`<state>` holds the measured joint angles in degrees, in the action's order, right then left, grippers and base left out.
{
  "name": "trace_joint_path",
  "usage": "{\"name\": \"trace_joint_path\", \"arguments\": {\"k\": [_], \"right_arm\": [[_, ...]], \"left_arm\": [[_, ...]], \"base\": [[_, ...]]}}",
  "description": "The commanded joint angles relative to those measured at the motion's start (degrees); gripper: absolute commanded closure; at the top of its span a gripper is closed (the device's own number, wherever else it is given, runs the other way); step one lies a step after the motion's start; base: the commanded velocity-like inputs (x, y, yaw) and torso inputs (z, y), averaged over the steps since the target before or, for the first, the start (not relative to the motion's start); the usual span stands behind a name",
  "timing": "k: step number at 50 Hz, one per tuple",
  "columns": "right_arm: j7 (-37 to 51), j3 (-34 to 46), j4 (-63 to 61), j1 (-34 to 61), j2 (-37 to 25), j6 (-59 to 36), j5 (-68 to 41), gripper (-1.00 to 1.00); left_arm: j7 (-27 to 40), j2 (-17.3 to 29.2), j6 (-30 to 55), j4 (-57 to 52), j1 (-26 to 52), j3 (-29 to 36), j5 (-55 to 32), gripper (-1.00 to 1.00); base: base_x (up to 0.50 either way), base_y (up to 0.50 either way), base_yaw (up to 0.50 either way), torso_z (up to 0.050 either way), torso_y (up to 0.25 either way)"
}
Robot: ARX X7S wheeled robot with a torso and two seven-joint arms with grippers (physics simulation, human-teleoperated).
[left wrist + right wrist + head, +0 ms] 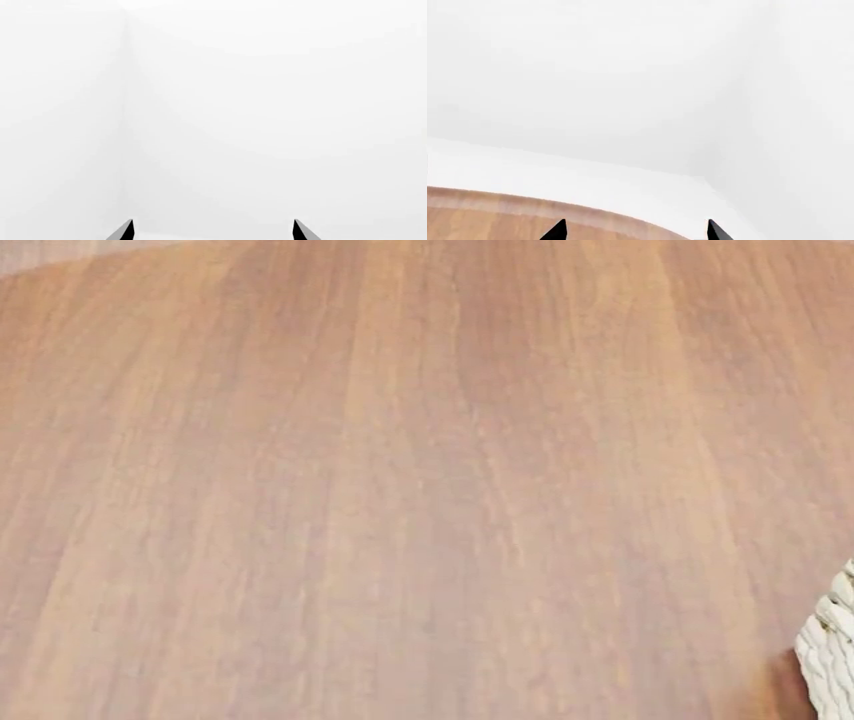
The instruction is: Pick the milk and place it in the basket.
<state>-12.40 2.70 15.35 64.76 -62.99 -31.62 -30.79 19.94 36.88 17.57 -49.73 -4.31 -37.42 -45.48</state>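
Both pincers (212, 231) (635, 231) gape; basket (830, 650) corner only, orientation unclear.

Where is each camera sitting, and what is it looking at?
Head view: on the robot's head, looking down at the wooden table; a corner of the basket peeks in; no arms show.
Left wrist view: near the left gripper, facing white walls; only its two fingertips show, apart.
Right wrist view: near the right gripper, facing white walls over the table's edge; fingertips apart.
Head and right wrist views share the table.
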Motion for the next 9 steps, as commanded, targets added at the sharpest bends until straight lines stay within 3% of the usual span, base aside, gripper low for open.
{"name": "trace_joint_path", "arguments": {"k": [1,9], "right_arm": [[-0.01,-7.84,0.19,1.51,3.68,8.03,-1.38,-1.0],[0.9,-9.95,0.03,2.48,4.62,8.47,-2.93,-1.0]], "left_arm": [[-1.23,-1.01,-0.37,0.07,-0.17,-1.13,1.45,-1.0],[-1.26,-1.02,-0.5,0.15,-0.25,-1.03,1.54,-1.0]], "base": [[0.0,0.0,0.0,0.0,0.0],[0.0,0.0,0.0,0.0,0.0]]}}
